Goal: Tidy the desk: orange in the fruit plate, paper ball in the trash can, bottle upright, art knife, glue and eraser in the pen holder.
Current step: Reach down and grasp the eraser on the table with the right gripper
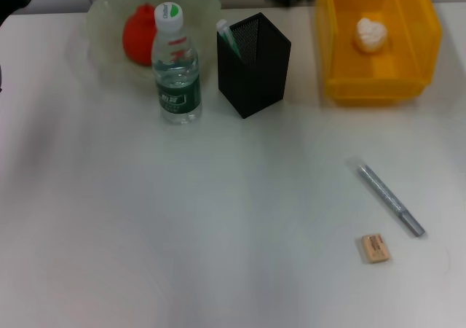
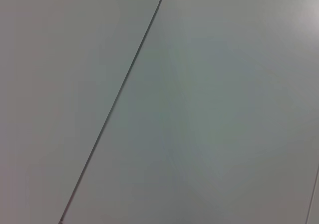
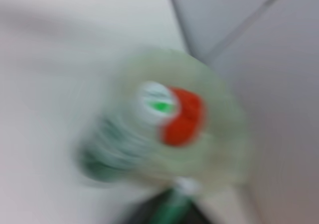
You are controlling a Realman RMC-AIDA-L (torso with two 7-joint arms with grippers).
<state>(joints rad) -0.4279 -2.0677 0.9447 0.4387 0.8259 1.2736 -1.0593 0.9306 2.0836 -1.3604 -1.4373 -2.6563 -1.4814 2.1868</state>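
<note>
The orange (image 1: pixel 137 35) sits in the fruit plate (image 1: pixel 102 14); the bottle (image 1: pixel 175 69) stands up beside it, under the right wrist camera; whether the right hand is open or shut, I cannot tell; the eraser (image 1: pixel 374 248) lies on the desk (image 1: pixel 145 226).

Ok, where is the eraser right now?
In the head view the eraser lies flat on the table's right front area, just left of the grey art knife's near end, not touching it.

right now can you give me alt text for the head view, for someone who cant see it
A white desk with an eraser and a grey art knife lying loose near the front right. At the back, an orange sits in a fruit plate, a bottle stands upright before it, beside a pen holder with a green-and-white stick inside, and a paper ball lies in the trash can.
</note>
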